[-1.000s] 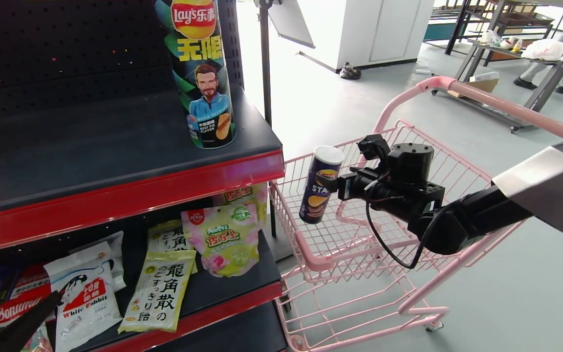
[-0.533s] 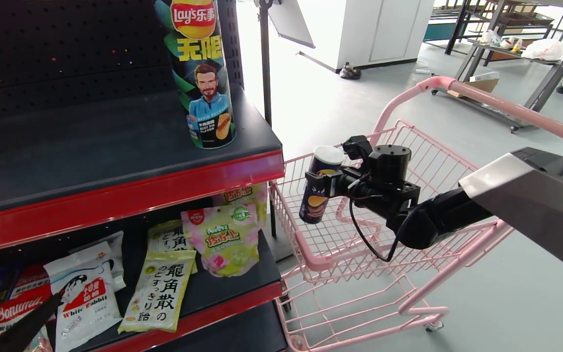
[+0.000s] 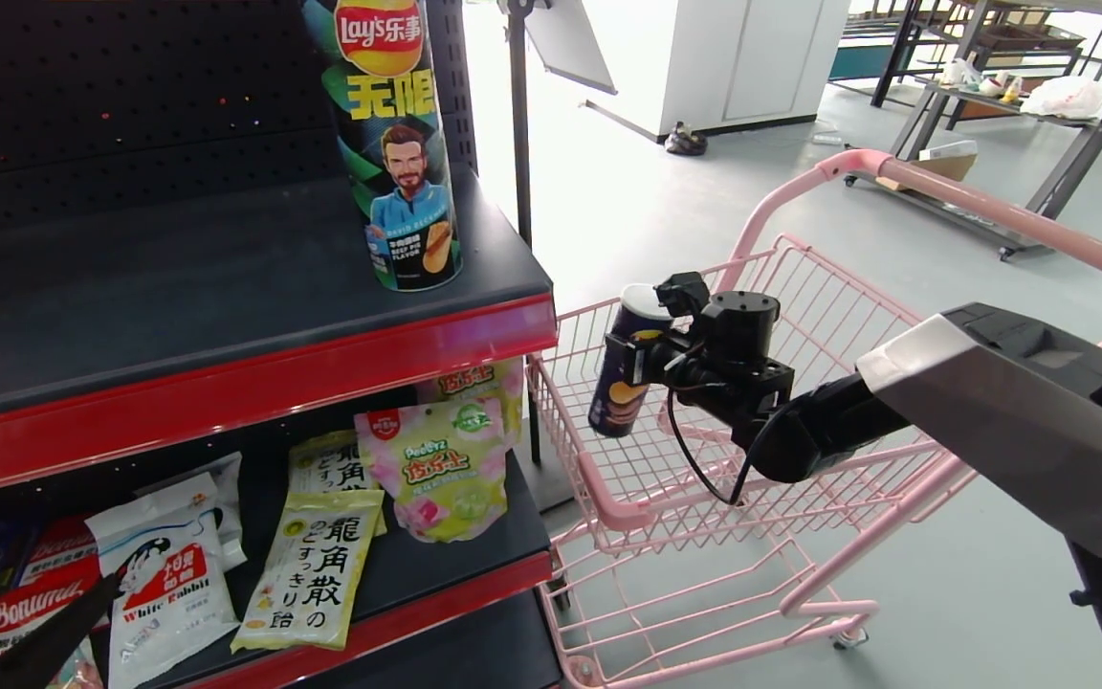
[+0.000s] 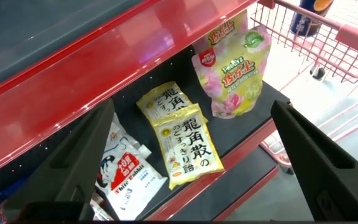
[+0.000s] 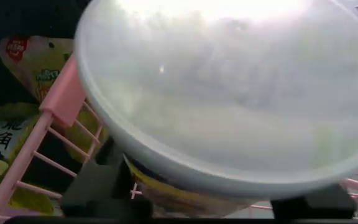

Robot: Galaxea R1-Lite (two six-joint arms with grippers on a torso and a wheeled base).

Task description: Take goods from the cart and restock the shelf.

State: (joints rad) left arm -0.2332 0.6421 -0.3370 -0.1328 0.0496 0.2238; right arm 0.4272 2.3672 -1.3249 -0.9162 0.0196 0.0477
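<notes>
Right end effector grips chip can over cart; recommend lifting it upright, clear of the shelf lip.

upper shelf: tall chip can upright | lower shelf: snack bags lying flat

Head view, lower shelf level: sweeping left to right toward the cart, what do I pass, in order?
white candy bag → yellow-green packet → pink and green pouch → dark chip can, clamped in the right gripper → cart's pink basket
</notes>
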